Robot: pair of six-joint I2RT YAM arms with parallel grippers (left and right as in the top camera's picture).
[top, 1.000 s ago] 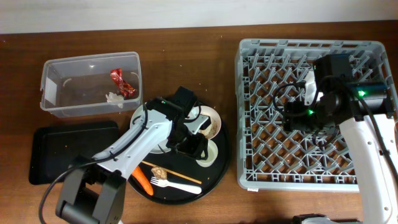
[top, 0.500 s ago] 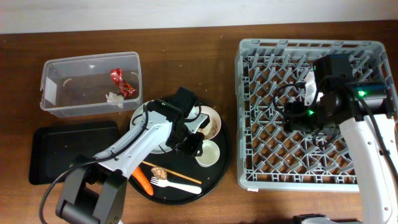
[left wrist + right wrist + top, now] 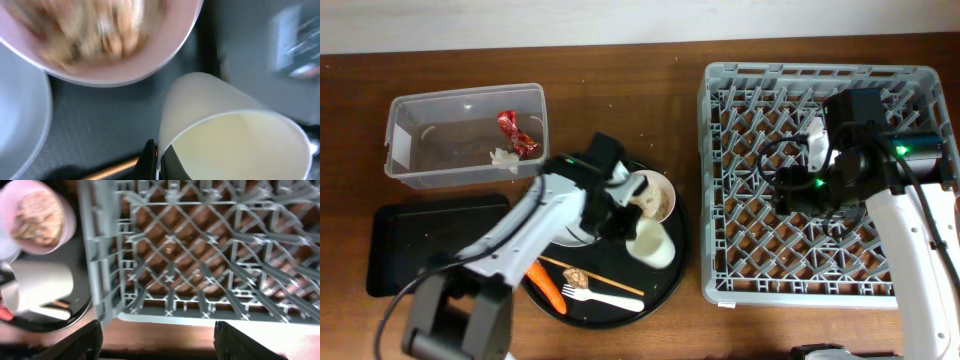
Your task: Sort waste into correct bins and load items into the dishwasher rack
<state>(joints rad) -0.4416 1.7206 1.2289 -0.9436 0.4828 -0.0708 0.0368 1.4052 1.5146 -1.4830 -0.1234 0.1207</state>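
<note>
one pale cup [image 3: 652, 243] tilted, pinched by left gripper [image 3: 620, 224]; right gripper [image 3: 159, 341] spread wide, empty, over one grey rack [image 3: 790, 272]

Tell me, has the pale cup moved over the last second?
Yes. The pale cup has tipped from upright to tilted, edging slightly up toward the crumb bowl.

Matt grey plastic for the rack [image 3: 800, 72] at right. Clear, smooth plastic for the tub [image 3: 400, 140] at upper left; inside, a glossy, crinkled red wrapper [image 3: 517, 132]. Smooth black sheen on the round tray [image 3: 660, 290] at centre; pale, smooth cup [image 3: 651, 242]. Underneath, brown wood-grain table [image 3: 620, 90].
</note>
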